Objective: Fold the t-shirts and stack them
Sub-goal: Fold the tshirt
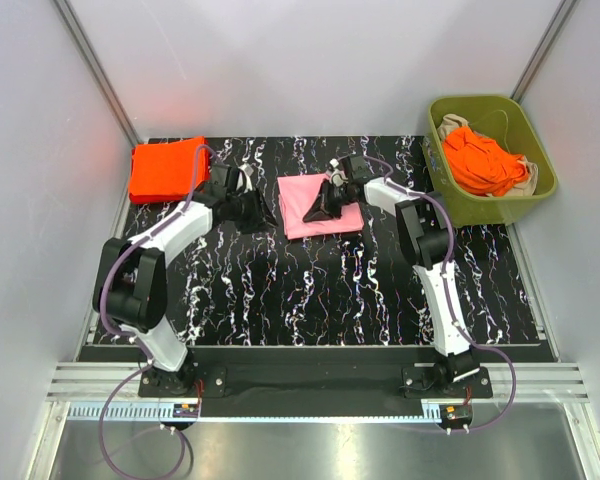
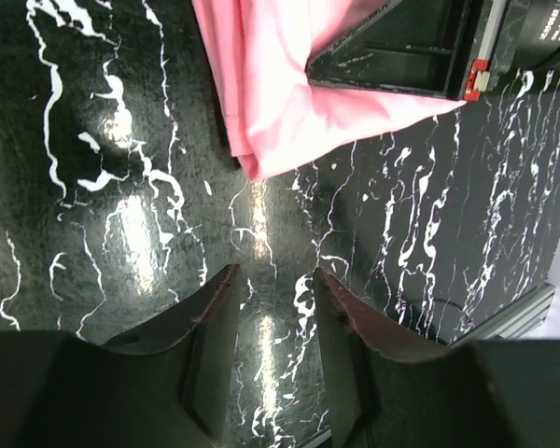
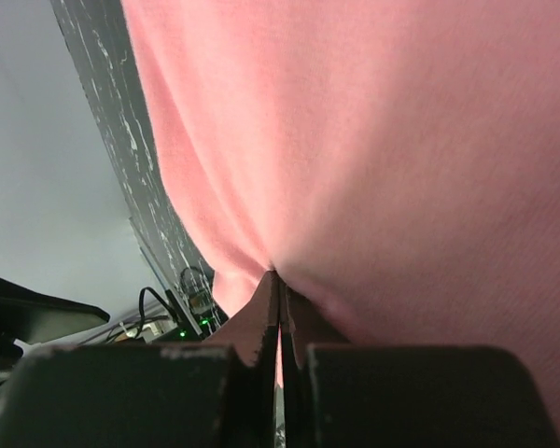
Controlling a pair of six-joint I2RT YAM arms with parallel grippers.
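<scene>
A folded light pink t-shirt [image 1: 305, 193] lies at the back middle of the table. My right gripper [image 1: 320, 207] sits on its middle, shut on a pinch of the pink cloth [image 3: 383, 140]. My left gripper [image 1: 260, 215] is open and empty just left of the shirt; in the left wrist view the shirt's corner [image 2: 271, 103] lies ahead of its fingers [image 2: 210, 308]. A folded orange-red t-shirt [image 1: 166, 168] lies at the back left. More orange-red t-shirts [image 1: 480, 160] are bunched in the bin.
An olive-green plastic bin [image 1: 540, 160] stands at the back right, on the black marbled mat [image 1: 310, 290]. Grey walls close in the left, back and right sides. The arm bases sit at the near edge.
</scene>
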